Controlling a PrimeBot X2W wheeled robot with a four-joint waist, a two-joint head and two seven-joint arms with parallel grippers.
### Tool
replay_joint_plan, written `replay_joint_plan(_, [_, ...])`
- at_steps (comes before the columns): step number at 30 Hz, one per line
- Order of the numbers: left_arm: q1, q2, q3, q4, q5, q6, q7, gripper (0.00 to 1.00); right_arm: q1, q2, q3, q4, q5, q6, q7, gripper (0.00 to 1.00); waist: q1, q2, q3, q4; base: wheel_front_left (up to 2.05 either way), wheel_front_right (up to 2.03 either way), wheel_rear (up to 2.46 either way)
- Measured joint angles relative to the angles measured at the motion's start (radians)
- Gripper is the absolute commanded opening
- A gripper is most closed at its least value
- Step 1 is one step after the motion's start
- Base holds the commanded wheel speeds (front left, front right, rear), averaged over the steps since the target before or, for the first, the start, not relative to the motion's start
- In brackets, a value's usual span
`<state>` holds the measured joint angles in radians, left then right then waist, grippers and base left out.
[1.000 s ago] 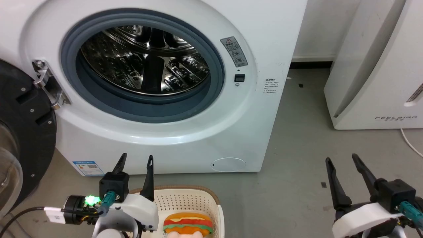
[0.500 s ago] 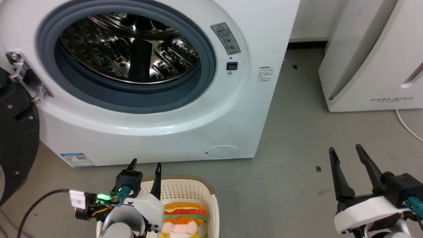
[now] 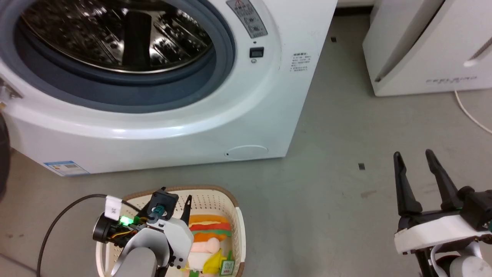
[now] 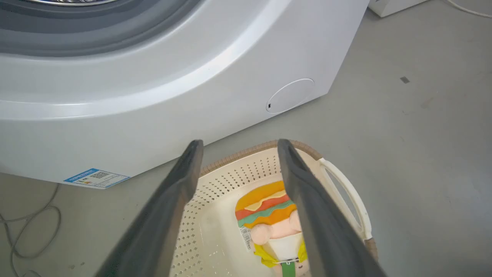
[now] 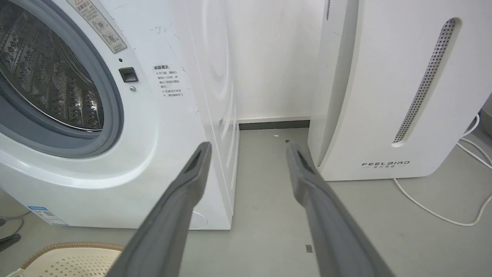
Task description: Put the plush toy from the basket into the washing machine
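**Closing in on the toy**

The washing machine (image 3: 269, 96) gapes open. In front of it we see the basket (image 3: 215, 191), with the plush toy (image 3: 209, 227) lying inside. Our left gripper (image 3: 176, 194) hovers above, fingers wide and empty; the right gripper (image 3: 413, 154) is spread too. Next, we reckon: descend and pinch.

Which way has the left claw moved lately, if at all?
Yes. Judged against the basket, the left gripper has drawn back toward the robot: its fingertips stood past the far rim, and now sit over the basket's inside.
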<state>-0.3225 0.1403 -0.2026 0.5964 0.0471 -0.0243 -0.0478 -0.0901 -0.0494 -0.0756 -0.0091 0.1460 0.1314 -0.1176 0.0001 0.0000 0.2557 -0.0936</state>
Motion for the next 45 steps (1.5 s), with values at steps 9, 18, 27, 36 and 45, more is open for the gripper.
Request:
replay_joint_plan(9, [-0.062,0.034,-0.059,0.095,0.022,-0.023,0.061,1.00,-0.037,0.000,-0.009,-0.003,0.022,0.000,-0.017,1.00,0.0000,0.0000,0.088,-0.028,0.00,0.00,0.00])
replay_joint_plan(18, [-0.126,0.051,-0.130,0.187,0.040,-0.049,0.110,1.00,-0.077,0.000,-0.021,-0.013,0.043,0.000,-0.035,1.00,0.0000,0.0000,0.183,-0.049,0.00,0.00,0.00])
replay_joint_plan(27, [-0.202,0.078,-0.199,0.278,0.053,-0.059,0.155,1.00,-0.124,0.000,-0.019,-0.029,0.071,0.000,-0.053,1.00,0.0000,0.0000,0.294,-0.070,0.00,0.00,0.00])
replay_joint_plan(36, [-0.292,0.108,-0.261,0.370,0.066,-0.068,0.168,1.00,-0.162,0.000,-0.025,-0.040,0.094,0.000,-0.074,1.00,0.0000,0.0000,0.414,-0.099,0.00,0.00,0.00])
replay_joint_plan(45, [-0.387,0.135,-0.305,0.460,0.066,-0.062,0.168,1.00,-0.199,0.000,-0.033,-0.046,0.127,0.000,-0.090,1.00,0.0000,0.0000,0.533,-0.125,0.00,0.00,0.00])
